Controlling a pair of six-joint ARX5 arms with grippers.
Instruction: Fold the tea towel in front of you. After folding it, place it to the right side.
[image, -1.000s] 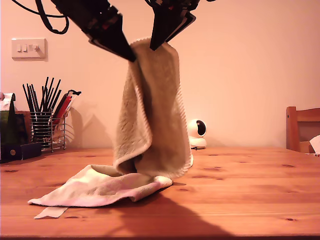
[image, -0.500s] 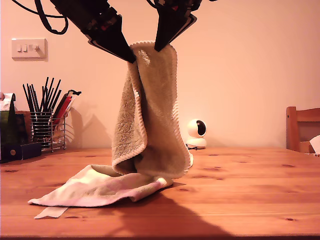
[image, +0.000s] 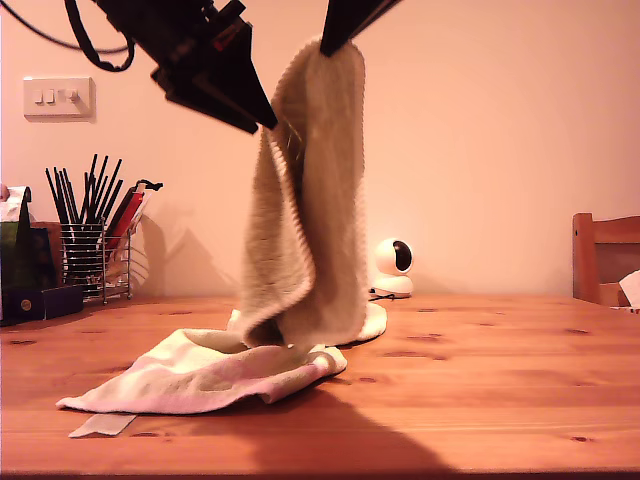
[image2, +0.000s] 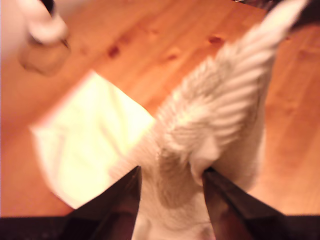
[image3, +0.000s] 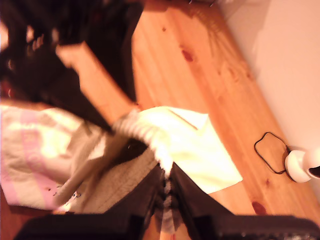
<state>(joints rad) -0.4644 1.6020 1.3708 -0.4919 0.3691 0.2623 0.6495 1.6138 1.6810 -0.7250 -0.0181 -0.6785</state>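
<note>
The tea towel (image: 305, 230) is cream and fluffy. It hangs in a tall doubled drape from both grippers, and a separate pink-striped cloth lies crumpled on the wooden table (image: 480, 390). My first gripper (image: 268, 120) comes in from the exterior view's upper left and is shut on one top edge. The first wrist view shows the towel (image2: 220, 120) pinched at that gripper (image2: 171, 172). My second gripper (image: 325, 45), higher and toward the exterior view's right, is shut on the other top edge. The second wrist view shows the same grip (image3: 166, 172) on the towel (image3: 150, 135).
A wire holder of dark utensils (image: 90, 240) and a dark box (image: 30, 290) stand at the exterior view's back left. A small white camera (image: 395, 265) sits behind the towel, a chair (image: 605, 258) at the right edge. A tape scrap (image: 105, 425) lies near the front.
The second gripper has risen, nearly out of the exterior view's top. The hanging towel has been pulled higher and its drape has swung and narrowed.
</note>
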